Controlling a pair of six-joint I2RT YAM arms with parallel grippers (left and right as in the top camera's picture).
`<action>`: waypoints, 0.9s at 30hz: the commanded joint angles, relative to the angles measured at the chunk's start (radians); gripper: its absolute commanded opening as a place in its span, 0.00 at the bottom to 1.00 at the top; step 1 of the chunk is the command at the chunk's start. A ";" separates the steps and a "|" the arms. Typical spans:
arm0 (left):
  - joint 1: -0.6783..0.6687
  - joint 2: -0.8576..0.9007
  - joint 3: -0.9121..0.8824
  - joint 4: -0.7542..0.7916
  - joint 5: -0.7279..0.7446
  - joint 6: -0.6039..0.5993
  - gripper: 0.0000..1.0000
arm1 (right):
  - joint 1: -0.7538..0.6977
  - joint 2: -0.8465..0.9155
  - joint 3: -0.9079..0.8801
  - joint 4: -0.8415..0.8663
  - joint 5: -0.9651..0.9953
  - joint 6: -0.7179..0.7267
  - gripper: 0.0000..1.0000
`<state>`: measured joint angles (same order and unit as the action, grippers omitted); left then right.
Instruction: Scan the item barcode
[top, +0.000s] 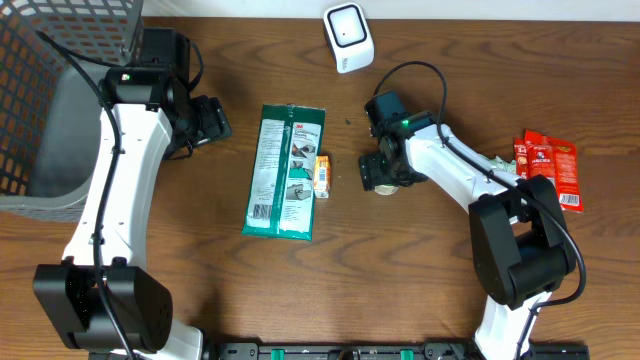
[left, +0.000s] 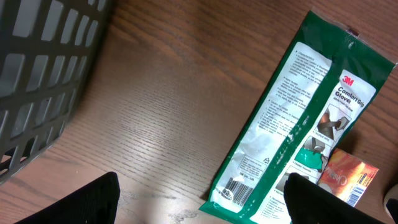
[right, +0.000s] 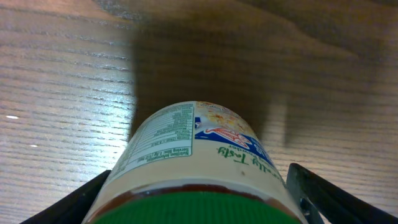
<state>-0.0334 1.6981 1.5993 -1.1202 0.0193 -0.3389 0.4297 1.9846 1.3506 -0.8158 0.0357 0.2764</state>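
Near the tabletop's left edge the left gripper (top: 207, 122) hangs with jaws spread and empty, well apart from the work. At the far edge sits the white scanner (top: 348, 37). Right of it, toward the middle, the right gripper (top: 378, 172) straddles the jar (right: 193, 143), lid toward the wrist, long axis along the jaws. Whether they pinch it I cannot tell.

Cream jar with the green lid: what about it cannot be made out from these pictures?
Right wrist view: the cream jar with green lid shows no barcode; the bottom edge cuts its lid.
Same view: whether the right fingers touch it is unclear.
Overhead: the right arm hides most of it.
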 joint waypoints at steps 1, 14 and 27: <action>0.004 -0.014 0.003 -0.004 -0.013 0.005 0.85 | 0.004 -0.010 -0.003 0.013 0.012 -0.005 0.80; 0.004 -0.014 0.003 -0.004 -0.013 0.005 0.85 | 0.004 -0.010 0.006 0.020 0.011 -0.013 0.81; 0.004 -0.014 0.003 -0.004 -0.013 0.005 0.85 | 0.004 -0.017 0.032 -0.006 0.011 -0.024 0.71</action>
<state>-0.0334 1.6981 1.5993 -1.1202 0.0193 -0.3393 0.4297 1.9846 1.3533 -0.8135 0.0372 0.2584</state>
